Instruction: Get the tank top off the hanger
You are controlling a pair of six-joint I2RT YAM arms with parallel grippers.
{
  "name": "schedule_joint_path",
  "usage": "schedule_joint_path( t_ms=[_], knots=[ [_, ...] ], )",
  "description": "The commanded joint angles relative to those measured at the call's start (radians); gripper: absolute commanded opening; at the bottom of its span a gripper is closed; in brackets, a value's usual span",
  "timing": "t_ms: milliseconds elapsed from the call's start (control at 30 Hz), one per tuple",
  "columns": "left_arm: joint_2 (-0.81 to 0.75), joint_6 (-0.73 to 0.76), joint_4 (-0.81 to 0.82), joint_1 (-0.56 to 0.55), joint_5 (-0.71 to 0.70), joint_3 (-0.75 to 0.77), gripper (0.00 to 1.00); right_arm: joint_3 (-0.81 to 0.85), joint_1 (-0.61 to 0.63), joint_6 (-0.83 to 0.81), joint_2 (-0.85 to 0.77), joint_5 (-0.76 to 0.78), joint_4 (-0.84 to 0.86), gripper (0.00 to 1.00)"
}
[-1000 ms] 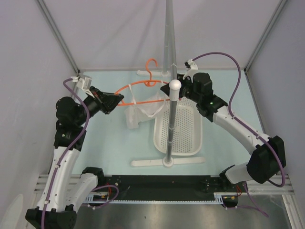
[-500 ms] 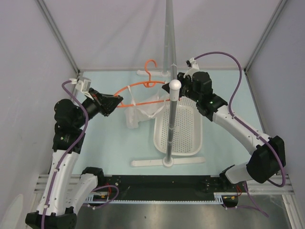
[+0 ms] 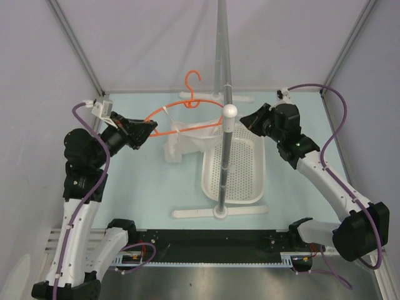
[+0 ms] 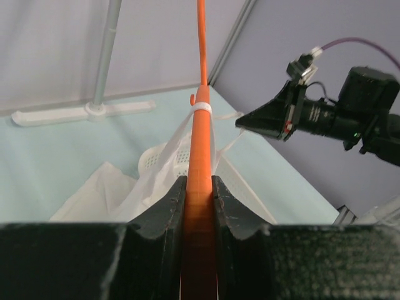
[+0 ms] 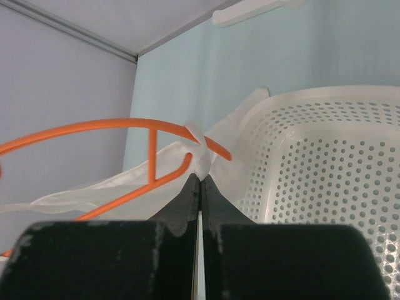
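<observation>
**Strap sits dead ahead of the right gripper, hanger pinned at the other end**

Left gripper (image 4: 200,184) is clamped on one end of the orange hanger (image 4: 200,144), whose long axis runs across the middle of the top view toward the right gripper (image 5: 200,181). The tank top (image 3: 182,142) droops under it by the white basket's (image 5: 312,94) upper-left corner. Right jaws are squeezed shut with the near strap (image 5: 201,152) just past their tips. Can't tell if any fabric's pinched. Right arm's closer, so I'd guess it slides that strap off.
</observation>
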Motion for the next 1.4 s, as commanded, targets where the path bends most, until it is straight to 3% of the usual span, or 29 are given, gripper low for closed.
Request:
schedule_joint_path(
  t_ms=[0,300,467,567,600,667,700,800,967,1200,1367],
  knots=[
    [-0.005,0.032,-0.044,-0.005,0.004,0.13,0.0,-0.007,-0.007,-0.016,-0.023,0.013,-0.009,0.0],
    [-0.017,0.01,-0.048,-0.003,-0.007,0.162,0.0,-0.092,0.0,-0.01,-0.029,-0.045,0.045,0.0],
    [0.001,0.001,-0.029,-0.003,0.005,0.148,0.0,-0.087,0.067,-0.065,0.018,-0.16,0.089,0.09],
    [0.019,-0.014,0.007,-0.003,0.024,0.119,0.0,-0.076,0.067,-0.104,0.04,-0.269,0.08,0.23],
    [0.029,-0.022,0.036,-0.003,0.036,0.11,0.0,-0.063,0.049,-0.116,0.04,-0.285,0.06,0.33],
    [0.07,-0.046,0.058,-0.003,0.102,0.09,0.0,-0.055,0.026,-0.166,0.017,-0.312,-0.009,0.44],
    [0.084,-0.055,0.07,-0.003,0.125,0.088,0.0,-0.053,-0.005,-0.185,0.0,-0.318,-0.057,0.58],
    [0.122,-0.074,0.099,-0.003,0.18,0.084,0.0,-0.053,-0.049,-0.271,-0.076,-0.332,-0.157,0.76],
    [0.165,-0.082,0.109,-0.005,0.235,0.107,0.0,-0.075,-0.097,-0.369,-0.208,-0.313,-0.247,0.97],
    [0.179,-0.069,0.145,-0.003,0.403,0.093,0.0,-0.096,-0.155,-0.443,-0.261,-0.431,-0.219,1.0],
    [0.168,-0.054,0.144,-0.005,0.478,0.084,0.0,-0.19,-0.189,-0.443,-0.33,-0.545,-0.075,0.98]
  ],
)
